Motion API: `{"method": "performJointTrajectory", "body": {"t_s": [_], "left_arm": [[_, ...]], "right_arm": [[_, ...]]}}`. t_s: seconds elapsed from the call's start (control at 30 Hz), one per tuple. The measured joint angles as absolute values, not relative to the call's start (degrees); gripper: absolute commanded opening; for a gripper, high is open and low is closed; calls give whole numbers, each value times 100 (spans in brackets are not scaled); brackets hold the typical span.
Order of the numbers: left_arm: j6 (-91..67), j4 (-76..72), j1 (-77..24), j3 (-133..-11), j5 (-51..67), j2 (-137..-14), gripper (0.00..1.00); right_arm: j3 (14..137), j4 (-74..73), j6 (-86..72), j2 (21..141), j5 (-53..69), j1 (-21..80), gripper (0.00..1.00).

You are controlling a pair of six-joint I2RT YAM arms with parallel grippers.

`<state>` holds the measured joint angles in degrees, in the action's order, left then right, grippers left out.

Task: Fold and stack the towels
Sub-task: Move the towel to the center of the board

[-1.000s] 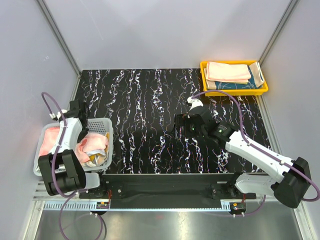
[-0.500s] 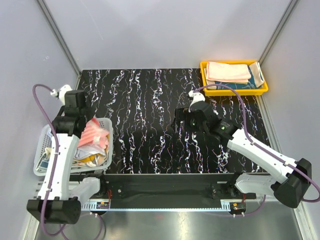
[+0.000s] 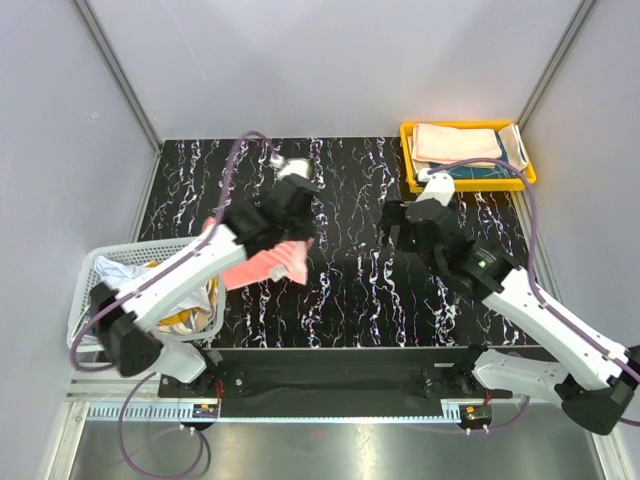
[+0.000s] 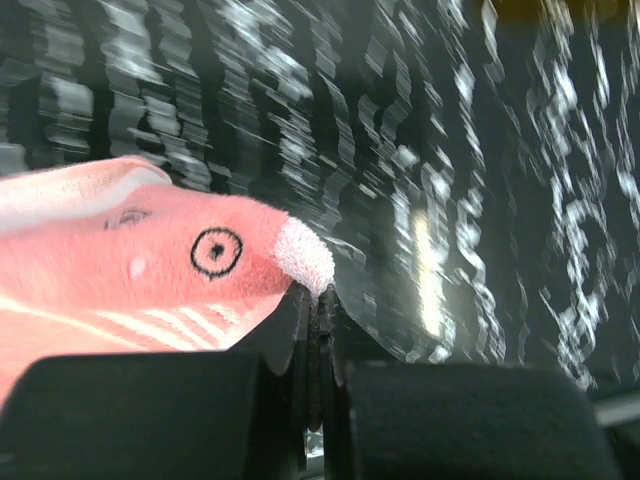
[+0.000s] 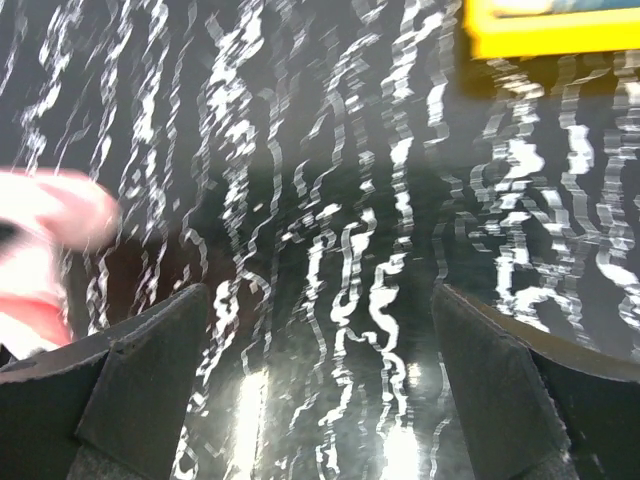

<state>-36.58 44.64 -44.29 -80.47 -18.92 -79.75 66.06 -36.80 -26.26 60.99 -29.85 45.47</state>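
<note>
One pink towel now out of basket, left gripper grasping it, right gripper released.
</note>
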Motion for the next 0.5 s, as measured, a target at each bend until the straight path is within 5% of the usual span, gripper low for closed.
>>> {"method": "performJointTrajectory", "body": {"t_s": [0.17, 0.23, 0.27, 0.3, 0.5], "left_arm": [[-3979, 3883, -5065, -8147, -1406, -9271, 1], [-4071, 3712, -5162, -8361, -1179, -9845, 13], [-4097, 3649, -5179, -8468, -1103, -10073, 35], [-4119, 3594, -5183, -8641, -1026, -10366, 43], [-4298, 3385, -4893, -8938, -716, -10864, 54]], "right_arm": [[6576, -3999, -2851, 5577, -3557, 4541, 100], [6514, -4108, -2974, 5413, -3691, 4536, 100], [6479, -4180, -3033, 5363, -3723, 4536, 100], [6438, -4209, -3081, 5334, -3743, 4536, 100], [5924, -4335, -3374, 5317, -3614, 4534, 94]]}}
